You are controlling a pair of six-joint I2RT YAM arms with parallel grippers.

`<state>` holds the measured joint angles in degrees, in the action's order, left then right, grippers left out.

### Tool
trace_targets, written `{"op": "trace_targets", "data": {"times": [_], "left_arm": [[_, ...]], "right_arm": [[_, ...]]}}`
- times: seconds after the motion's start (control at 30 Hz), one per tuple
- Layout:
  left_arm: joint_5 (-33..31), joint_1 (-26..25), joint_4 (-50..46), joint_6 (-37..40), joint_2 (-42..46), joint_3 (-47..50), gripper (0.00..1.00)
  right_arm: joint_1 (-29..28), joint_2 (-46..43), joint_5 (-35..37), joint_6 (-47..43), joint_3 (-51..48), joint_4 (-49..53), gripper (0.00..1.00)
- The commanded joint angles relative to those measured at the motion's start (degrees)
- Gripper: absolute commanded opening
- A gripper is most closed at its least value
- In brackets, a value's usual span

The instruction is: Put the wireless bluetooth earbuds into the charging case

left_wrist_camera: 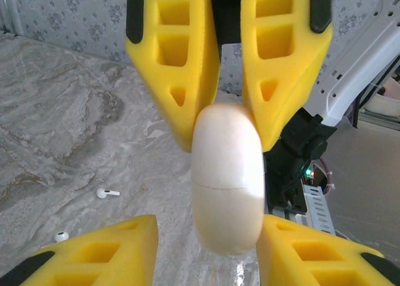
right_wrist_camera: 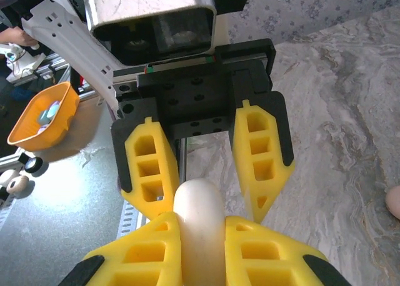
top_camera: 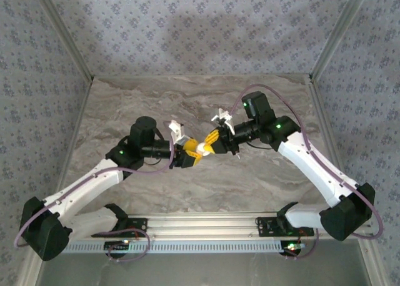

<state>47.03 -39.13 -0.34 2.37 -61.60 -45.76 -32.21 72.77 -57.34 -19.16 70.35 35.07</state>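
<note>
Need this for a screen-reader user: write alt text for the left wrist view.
A closed whitish charging case is clamped by the right claw, its yellow fingers reaching in from the top. The left claw stands open around the case's lower end, not gripping it. Two earbuds lie loose on the marble table at lower left.

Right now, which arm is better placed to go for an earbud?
Left, probably: the left end effector stands open, and both earbuds lie on the table in its wrist view. The right end effector is shut on the charging case.
</note>
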Motion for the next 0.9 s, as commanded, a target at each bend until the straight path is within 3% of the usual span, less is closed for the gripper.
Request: {"op": "trace_targets", "data": {"times": [0.0,0.4,0.7,0.73,0.87], "left_arm": [[2.3,-0.7,-1.2,1.7,-0.5,-2.6,0.42],[3.9,-1.7,-2.6,2.8,-0.6,-4.1,0.35],[3.8,-1.8,-3.7,3.6,-0.9,-4.5,0.16],[3.7,-1.8,-3.7,3.6,-0.9,-4.5,0.15],[3.3,-1.8,-3.2,3.7,-0.7,-4.3,0.14]], "right_arm": [[-0.5,0.7,-0.1,-1.6,1.7,2.9,0.16],[-1.0,1.7,-0.2,-2.0,2.3,3.5,0.16],[-1.1,1.5,0.2,-1.9,2.5,3.3,0.17],[-1.1,1.5,0.5,-1.9,2.4,3.2,0.18],[-1.0,1.0,1.7,-1.7,1.2,2.9,0.45]]}}
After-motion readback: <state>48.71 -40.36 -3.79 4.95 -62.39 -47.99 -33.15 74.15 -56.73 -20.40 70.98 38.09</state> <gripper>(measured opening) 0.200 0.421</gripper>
